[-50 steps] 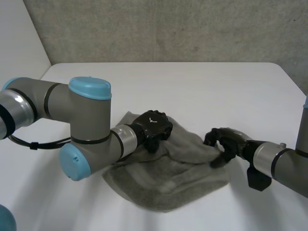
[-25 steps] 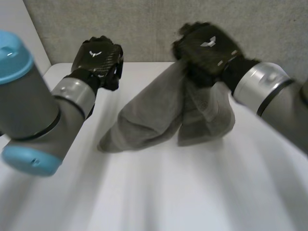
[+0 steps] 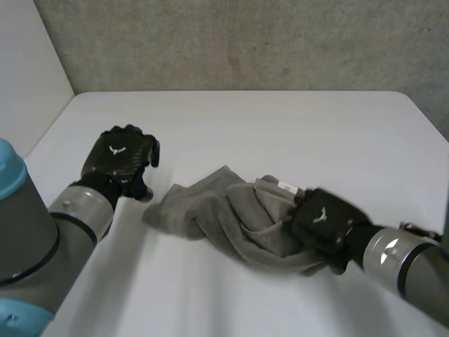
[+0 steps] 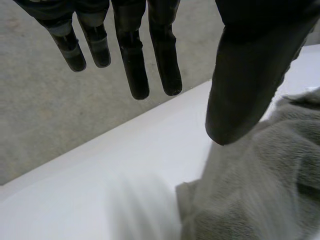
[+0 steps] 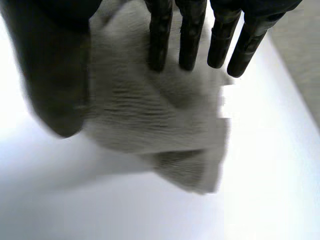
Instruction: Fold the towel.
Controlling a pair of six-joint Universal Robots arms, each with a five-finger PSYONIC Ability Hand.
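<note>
Two hands, and neither has hold of anything. The towel lies in a crumpled heap on the bench, about mid-way between my arms, bunched into soft ridges with one layer flopped over another. My left hand hangs just off the towel's left end, not touching it. In its wrist view the fingers are straight and a little spread, the thumb is well apart from them, and grey pile shows beside the thumb. My right hand is over the towel's right end, with straight fingers reaching across the cloth and the thumb wide of them, pinching nothing. I cannot tell whether the palm presses down or only hovers.

I judge the cloth light, limp and thick-piled. It should not slip from a pinch, but it will sag and drag and hold no shape of its own. A small white tag near my right hand marks a hem, and I would look for a corner there. The fold has hardly begun. I would take two neighbouring corners, one in each hand, thumb against fingers, and spread the heap flat first.
</note>
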